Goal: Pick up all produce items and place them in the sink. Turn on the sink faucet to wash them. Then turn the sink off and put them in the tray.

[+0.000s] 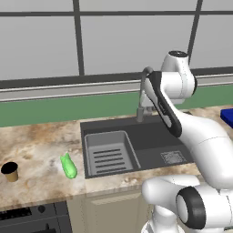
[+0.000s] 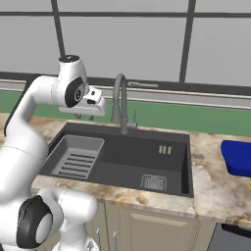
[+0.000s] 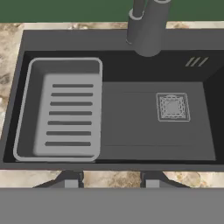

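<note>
A white robot arm holds its gripper (image 3: pixel 111 180) above the sink (image 1: pixel 150 136) — its two dark fingertips (image 3: pixel 70 179) sit apart with nothing between them. Nearest on the marble counter (image 1: pixel 36 154), left of the sink, lies a bright green vegetable (image 1: pixel 68 165), with a small tan cup (image 1: pixel 10 171) further left. Inside the basin rest a grey ribbed rack (image 3: pixel 61 111) and a square drain grate (image 3: pixel 173 106). Behind rises the curved faucet (image 2: pixel 120 103) — at far right, a blue tray (image 2: pixel 238 157).

sink (image 3: pixel 131 127) floor: open | left: ribbed rack (image 3: pixel 61 113) | rear: faucet (image 2: pixel 120 103) blocks
</note>
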### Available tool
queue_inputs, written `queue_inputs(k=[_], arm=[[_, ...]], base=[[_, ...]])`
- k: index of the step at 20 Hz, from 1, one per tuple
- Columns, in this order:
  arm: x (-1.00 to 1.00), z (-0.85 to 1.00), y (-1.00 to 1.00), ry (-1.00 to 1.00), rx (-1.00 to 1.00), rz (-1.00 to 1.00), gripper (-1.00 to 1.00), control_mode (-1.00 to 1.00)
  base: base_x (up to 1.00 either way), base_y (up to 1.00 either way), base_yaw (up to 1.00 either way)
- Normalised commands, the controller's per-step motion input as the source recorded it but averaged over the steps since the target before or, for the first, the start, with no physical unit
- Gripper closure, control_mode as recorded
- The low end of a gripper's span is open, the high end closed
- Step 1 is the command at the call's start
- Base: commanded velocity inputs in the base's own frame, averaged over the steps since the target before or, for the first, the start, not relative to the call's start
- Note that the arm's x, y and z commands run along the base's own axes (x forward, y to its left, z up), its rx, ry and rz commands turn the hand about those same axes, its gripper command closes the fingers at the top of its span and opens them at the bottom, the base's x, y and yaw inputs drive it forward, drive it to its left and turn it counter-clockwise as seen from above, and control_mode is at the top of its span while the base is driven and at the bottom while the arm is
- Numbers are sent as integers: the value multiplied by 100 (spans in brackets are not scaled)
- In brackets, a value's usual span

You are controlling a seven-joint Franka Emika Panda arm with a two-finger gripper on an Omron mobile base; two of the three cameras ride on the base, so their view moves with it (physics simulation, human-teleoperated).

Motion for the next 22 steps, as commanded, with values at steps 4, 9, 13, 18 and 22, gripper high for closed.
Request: queue_inputs(k=[4,9,13,18,22], arm=[[-4,0,13,0,-2,0,-100,-100],[-22,0,36,-1,-1,0,-100,-100],[-25,0,44,0,0,0,-100,-100],[-23,-2,47,1,0,0,-100,-100],[-3,-15,39,6,0,0,-100,-100]], base=[[0,0,0],[0,0,0],[0,0,0],[0,0,0],[0,0,0]])
